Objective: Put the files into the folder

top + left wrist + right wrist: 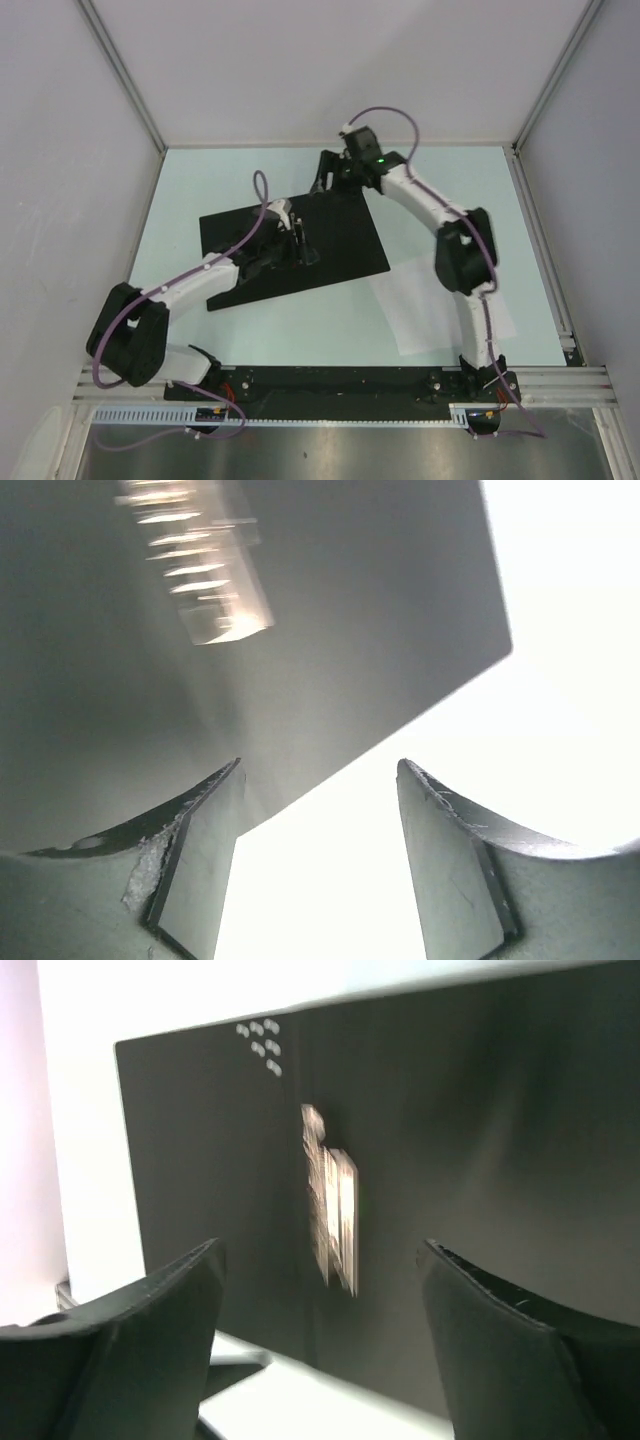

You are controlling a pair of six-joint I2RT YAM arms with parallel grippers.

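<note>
The folder (290,245) lies open on the table with its black inside up and its metal clip (300,240) near the middle. My left gripper (297,243) hovers over the clip, open and empty. In the left wrist view the clip (200,570) is ahead of the open gripper (320,765), above the black cover (350,630). My right gripper (325,178) is open and empty at the folder's far edge. The right wrist view shows the black cover (480,1120) and the clip (332,1210) beyond the open gripper (320,1248). The files (440,300), white sheets, lie right of the folder, partly under my right arm.
White walls with metal rails (120,75) close in the pale table (200,180) on the left, back and right. The arms' black base plate (340,385) runs along the near edge. Purple cables (262,195) loop over both arms.
</note>
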